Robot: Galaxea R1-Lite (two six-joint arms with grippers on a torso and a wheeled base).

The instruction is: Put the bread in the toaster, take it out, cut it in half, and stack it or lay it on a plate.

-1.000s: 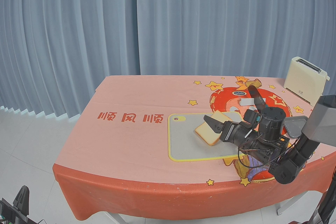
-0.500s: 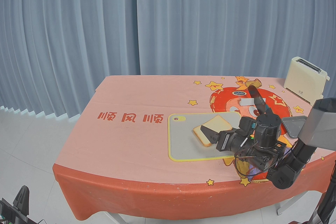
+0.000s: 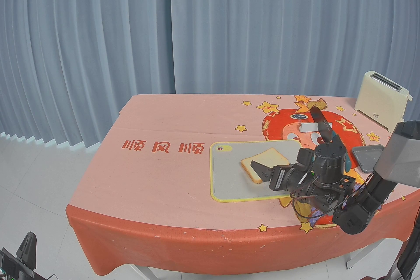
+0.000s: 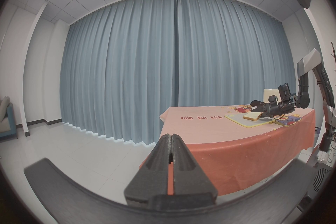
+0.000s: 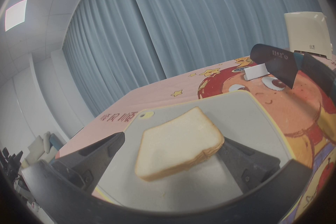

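Observation:
A slice of bread (image 3: 265, 160) (image 5: 178, 144) lies on the grey, yellow-rimmed cutting board (image 3: 227, 182) (image 5: 245, 109). My right gripper (image 3: 259, 168) (image 5: 171, 139) is low over the board at the slice's near edge, open, with one finger on each side of the bread and not clamping it. The cream toaster (image 3: 381, 99) (image 5: 308, 34) stands at the far right of the table. A black knife (image 3: 320, 122) (image 5: 276, 63) stands blade-up behind the board. My left gripper (image 4: 169, 161) (image 3: 26, 250) hangs shut, low and well left of the table.
A grey plate (image 3: 367, 157) sits right of the board, beside my right arm. The orange tablecloth (image 3: 166, 171) has bare room left of the board. A curtain hangs behind the table.
The bread, propped tilted up on my right gripper a second ago, has come down flat on the board. The gripper has stayed open and come down a little.

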